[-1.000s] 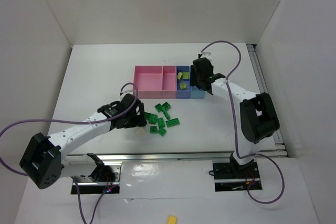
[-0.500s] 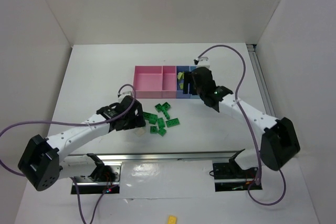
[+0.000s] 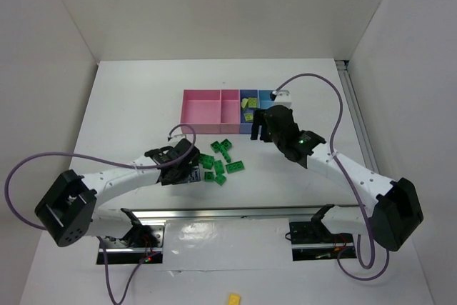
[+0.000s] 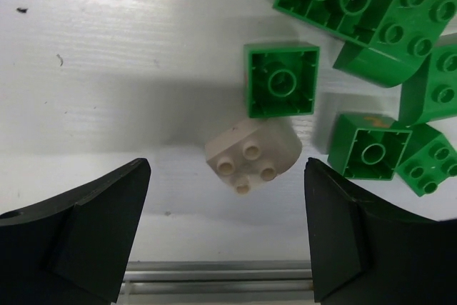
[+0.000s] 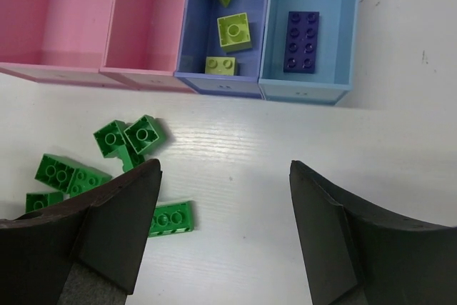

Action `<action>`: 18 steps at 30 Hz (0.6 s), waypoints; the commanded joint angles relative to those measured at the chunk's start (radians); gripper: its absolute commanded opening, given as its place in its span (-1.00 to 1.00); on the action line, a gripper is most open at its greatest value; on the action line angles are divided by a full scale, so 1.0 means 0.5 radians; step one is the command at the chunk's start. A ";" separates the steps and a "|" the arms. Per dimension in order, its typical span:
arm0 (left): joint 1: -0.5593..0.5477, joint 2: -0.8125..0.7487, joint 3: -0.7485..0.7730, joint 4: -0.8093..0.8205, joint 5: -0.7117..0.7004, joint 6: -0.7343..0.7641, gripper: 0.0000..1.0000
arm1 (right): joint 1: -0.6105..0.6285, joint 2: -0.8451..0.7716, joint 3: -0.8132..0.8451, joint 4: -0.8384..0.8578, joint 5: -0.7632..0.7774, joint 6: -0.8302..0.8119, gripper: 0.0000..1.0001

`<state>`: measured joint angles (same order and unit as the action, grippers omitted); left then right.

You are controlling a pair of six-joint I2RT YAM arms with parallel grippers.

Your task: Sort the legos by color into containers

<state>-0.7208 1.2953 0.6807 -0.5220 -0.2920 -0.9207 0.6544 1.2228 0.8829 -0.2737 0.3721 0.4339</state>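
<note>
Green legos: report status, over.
Left jaws open, straddling white brick. Right jaws open, empty. Green legos loose on table, pink trays empty. Nothing blocks the trays.

Green legos (image 5: 145, 133); cream brick (image 4: 253, 155); yellow-green bricks (image 5: 235, 31) in blue tray (image 5: 202, 26); purple brick (image 5: 302, 31), light-blue tray (image 5: 332, 5); pink trays (image 5: 64, 12).

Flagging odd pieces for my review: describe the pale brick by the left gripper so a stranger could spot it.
On the table, a cluster of green bricks lies near the arms. At its left side, between the fingers of the open left gripper, sits the pale brick. It alone is off-white, with one rounded side; every neighbour is green.
</note>
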 commanded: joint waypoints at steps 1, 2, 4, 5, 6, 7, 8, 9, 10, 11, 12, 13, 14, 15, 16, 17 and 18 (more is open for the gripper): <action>-0.025 0.033 0.032 0.166 -0.036 0.123 0.84 | 0.013 -0.102 -0.029 -0.045 0.075 0.053 0.60; -0.025 0.054 0.031 0.215 -0.014 0.123 0.86 | 0.013 -0.102 -0.029 -0.045 0.093 0.053 0.60; -0.046 0.087 0.031 0.216 -0.036 0.123 0.86 | 0.013 -0.102 -0.029 -0.063 0.093 0.053 0.60; -0.046 0.127 0.031 0.234 -0.081 0.142 0.86 | 0.013 -0.102 -0.029 -0.063 0.072 0.053 0.60; -0.068 0.149 0.031 0.234 -0.082 0.142 0.84 | 0.013 -0.080 -0.029 -0.063 0.051 0.053 0.63; -0.086 0.167 0.013 0.234 -0.103 0.142 0.84 | 0.013 -0.059 -0.029 -0.063 0.050 0.077 0.63; -0.086 0.186 0.013 0.252 -0.103 0.142 0.84 | 0.013 -0.059 -0.029 -0.045 0.017 0.077 0.63; -0.108 0.210 0.013 0.253 -0.103 0.142 0.80 | 0.013 -0.041 -0.029 -0.045 0.017 0.077 0.63; -0.144 0.210 -0.005 0.253 -0.121 0.142 0.80 | 0.013 -0.040 -0.029 -0.017 -0.002 0.095 0.63; -0.166 0.210 -0.005 0.253 -0.122 0.117 0.80 | 0.013 -0.022 -0.051 -0.017 -0.002 0.095 0.63; -0.187 0.210 -0.024 0.253 -0.140 0.099 0.80 | 0.013 -0.022 -0.051 -0.017 -0.002 0.095 0.63; -0.212 0.210 -0.024 0.253 -0.140 0.099 0.80 | 0.013 -0.022 -0.051 -0.017 -0.002 0.095 0.63; -0.212 0.192 -0.024 0.271 -0.140 0.099 0.78 | 0.013 -0.004 -0.051 -0.017 -0.002 0.095 0.63; -0.212 0.192 -0.024 0.271 -0.140 0.099 0.78 | 0.013 -0.004 -0.051 -0.017 -0.002 0.095 0.63; -0.233 0.192 -0.024 0.271 -0.140 0.099 0.75 | 0.013 -0.004 -0.051 -0.017 -0.002 0.095 0.63; -0.234 0.192 -0.024 0.271 -0.140 0.117 0.73 | 0.013 -0.004 -0.069 -0.017 -0.002 0.095 0.63; -0.234 0.192 -0.024 0.271 -0.140 0.117 0.69 | 0.013 -0.004 -0.069 -0.017 0.016 0.095 0.63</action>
<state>-0.8307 1.3899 0.6804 -0.3973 -0.3466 -0.8661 0.6548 1.2198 0.8570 -0.2932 0.3695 0.4686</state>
